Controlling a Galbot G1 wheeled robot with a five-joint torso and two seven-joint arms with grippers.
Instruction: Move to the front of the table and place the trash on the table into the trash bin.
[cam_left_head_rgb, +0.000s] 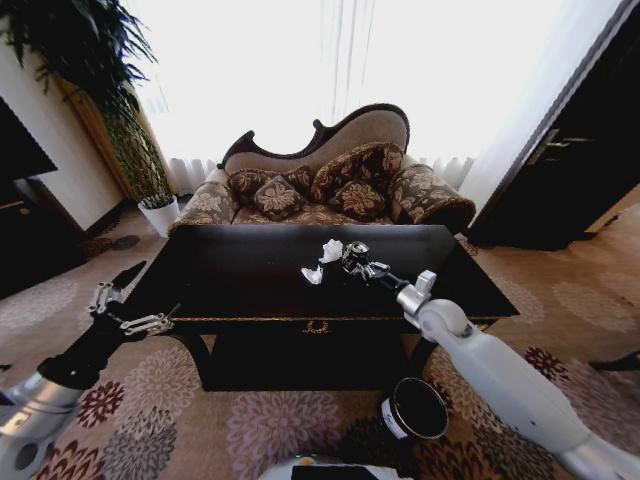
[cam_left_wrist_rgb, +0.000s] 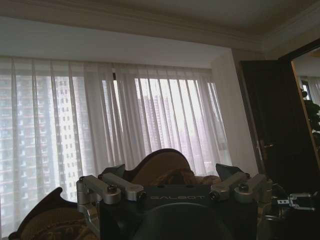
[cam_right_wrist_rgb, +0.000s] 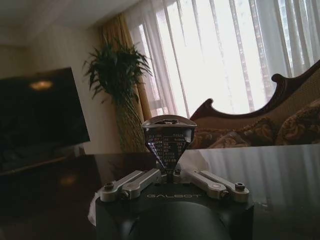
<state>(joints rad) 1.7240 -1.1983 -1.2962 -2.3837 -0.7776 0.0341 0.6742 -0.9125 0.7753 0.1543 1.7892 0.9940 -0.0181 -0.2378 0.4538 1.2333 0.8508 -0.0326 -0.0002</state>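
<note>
glossy table (cam_left_head_rgb: 250, 280), tool-clamped can (cam_right_wrist_rgb: 168, 141) (label unreadable)

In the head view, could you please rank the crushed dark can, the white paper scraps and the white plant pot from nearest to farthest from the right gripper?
1. Crushed dark metal can: in the right gripper.
2. Crumpled white paper scraps: on the tabletop just to its left.
3. White plant pot: floor, far left.

**Surfaces and finishes**

Glossy black top on the wood table (cam_left_head_rgb: 250, 275), mirroring window light. Between the right gripper (cam_right_wrist_rgb: 170, 162) jaws, a crushed, shiny metal can (cam_right_wrist_rgb: 168, 135). Just beyond, crumpled matt white paper (cam_left_head_rgb: 331, 250). Patterned cloth on the sofa (cam_left_head_rgb: 330, 190).
</note>
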